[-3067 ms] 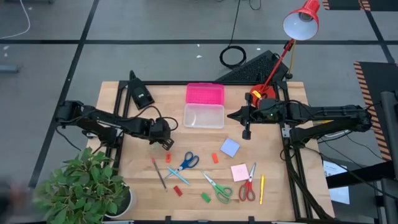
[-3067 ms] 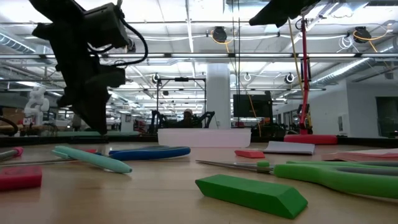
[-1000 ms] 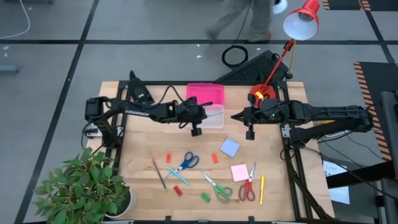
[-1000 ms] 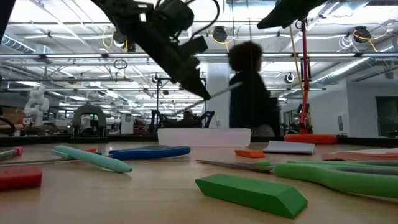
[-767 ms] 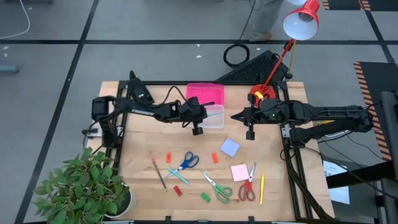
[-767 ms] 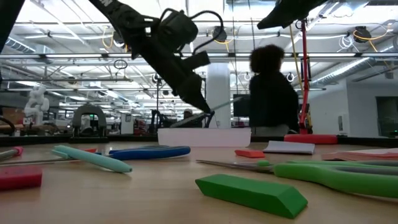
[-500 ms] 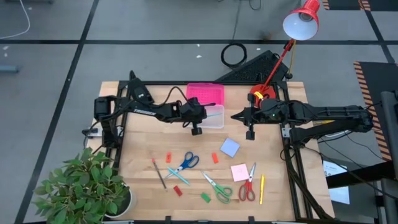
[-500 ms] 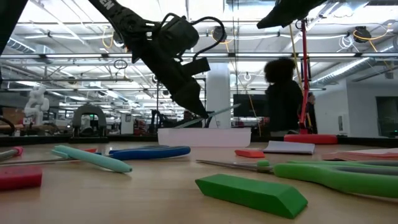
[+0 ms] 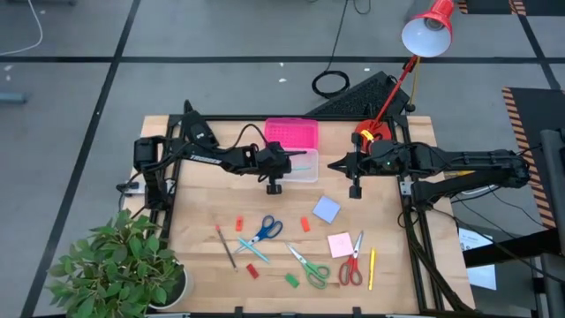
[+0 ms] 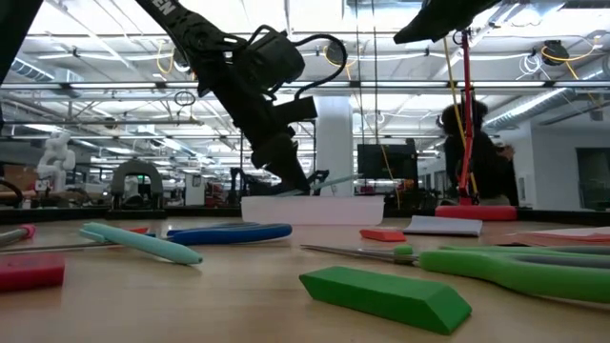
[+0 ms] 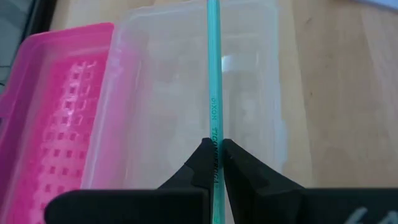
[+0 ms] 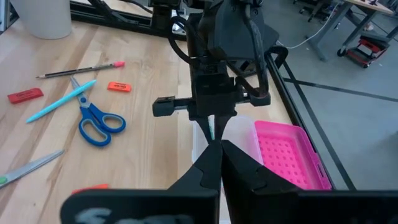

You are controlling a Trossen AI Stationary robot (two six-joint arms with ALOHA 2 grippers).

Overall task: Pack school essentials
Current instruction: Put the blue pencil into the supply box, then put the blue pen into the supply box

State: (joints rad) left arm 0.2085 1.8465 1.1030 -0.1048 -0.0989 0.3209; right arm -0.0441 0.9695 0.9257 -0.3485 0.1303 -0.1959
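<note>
Over the clear box, the left end effector pinches a teal pencil. Beside the lamp base, the right end effector hangs pressed together above the counter.

Bright, even overhead light; the low view's foreground is softly blurred.

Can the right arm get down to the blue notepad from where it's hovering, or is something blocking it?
Probably yes. The right gripper hangs high above and a little past the blue notepad, which lies bare on the table. The left gripper is busy over the clear box, off to the side.
</note>
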